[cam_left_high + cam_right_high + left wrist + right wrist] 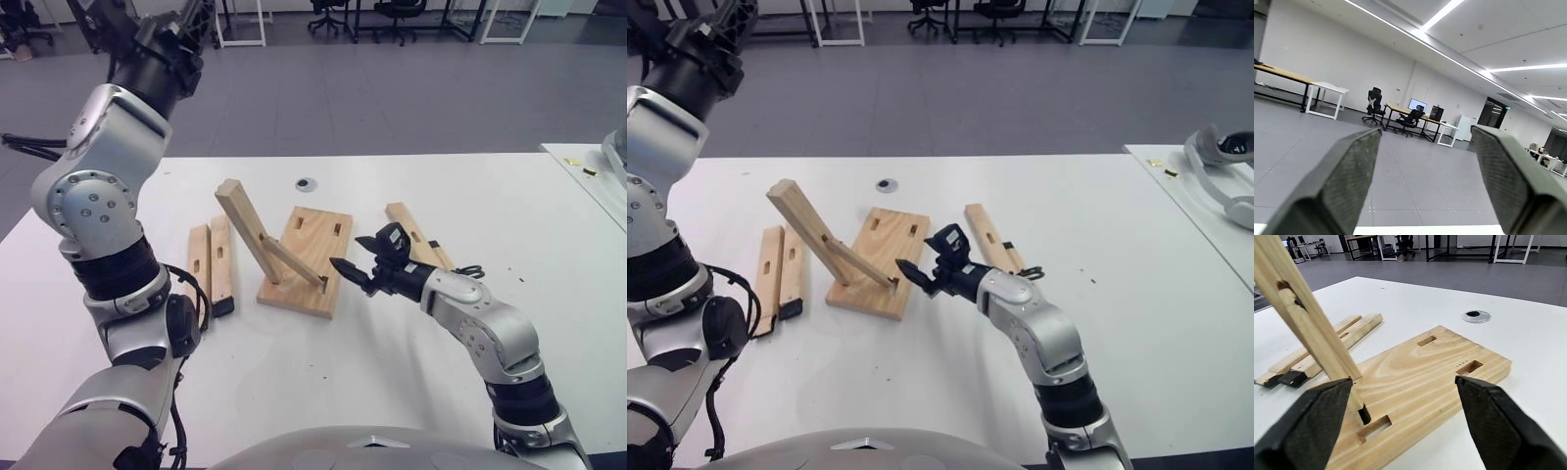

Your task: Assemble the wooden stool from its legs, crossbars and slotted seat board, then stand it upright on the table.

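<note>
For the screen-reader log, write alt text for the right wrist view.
Open black fingers of the right gripper frame a pale, flat wooden seat board with rectangular slots, lying on the white table. A slanted light wooden crossbar, joined to a tilted leg, ends beside a slot; two flat wooden legs lie beyond.

A pale, slotted seat board [312,235] is laid flat on the surface. Over its left half a leg [245,223] is propped at a tilt, joined to a crossbar [294,261] that ends by the board's near slot. Two slotted legs [199,257] are laid side by side left of the board, and another piece [404,220] lies to its right.
</note>
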`<state>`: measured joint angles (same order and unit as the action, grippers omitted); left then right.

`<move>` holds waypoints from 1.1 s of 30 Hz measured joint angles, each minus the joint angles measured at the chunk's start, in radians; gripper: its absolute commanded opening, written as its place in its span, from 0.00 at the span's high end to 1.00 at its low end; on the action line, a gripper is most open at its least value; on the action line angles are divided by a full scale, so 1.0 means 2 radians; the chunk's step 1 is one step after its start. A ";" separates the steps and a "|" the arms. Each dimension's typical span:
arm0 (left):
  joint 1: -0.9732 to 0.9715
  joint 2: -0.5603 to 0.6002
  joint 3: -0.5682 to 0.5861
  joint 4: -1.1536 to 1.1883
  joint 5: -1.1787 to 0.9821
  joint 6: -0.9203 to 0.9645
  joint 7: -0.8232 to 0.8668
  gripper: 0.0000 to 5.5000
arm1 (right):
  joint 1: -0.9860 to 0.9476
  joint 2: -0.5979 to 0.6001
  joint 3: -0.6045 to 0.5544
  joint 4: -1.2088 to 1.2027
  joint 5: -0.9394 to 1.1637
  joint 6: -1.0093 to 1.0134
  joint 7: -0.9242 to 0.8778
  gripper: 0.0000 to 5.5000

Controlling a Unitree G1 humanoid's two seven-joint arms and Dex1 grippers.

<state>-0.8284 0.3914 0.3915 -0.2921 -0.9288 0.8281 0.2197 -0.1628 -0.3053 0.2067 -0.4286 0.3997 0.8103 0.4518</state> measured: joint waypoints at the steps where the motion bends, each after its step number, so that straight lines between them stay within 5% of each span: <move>1: 0.015 0.004 0.007 -0.006 0.000 -0.001 -0.004 0.39 | -0.003 -0.001 0.008 0.009 -0.002 -0.003 0.009 0.28; 6: 0.093 0.007 0.009 -0.018 0.020 -0.003 -0.013 0.39 | -0.017 -0.003 0.041 0.039 -0.014 -0.021 0.039 0.28; 19: 0.107 -0.024 -0.007 -0.032 0.040 -0.015 -0.013 0.39 | -0.054 0.002 0.081 0.111 -0.051 -0.045 0.075 0.28; 33: 0.112 -0.043 0.000 -0.038 0.058 -0.025 0.000 0.38 | -0.062 0.025 0.096 0.128 -0.064 -0.050 0.078 0.77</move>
<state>-0.6048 0.3051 0.3922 -0.3690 -0.8135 0.7790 0.2198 -0.2870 -0.2552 0.3983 -0.1721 0.2721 0.7099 0.6081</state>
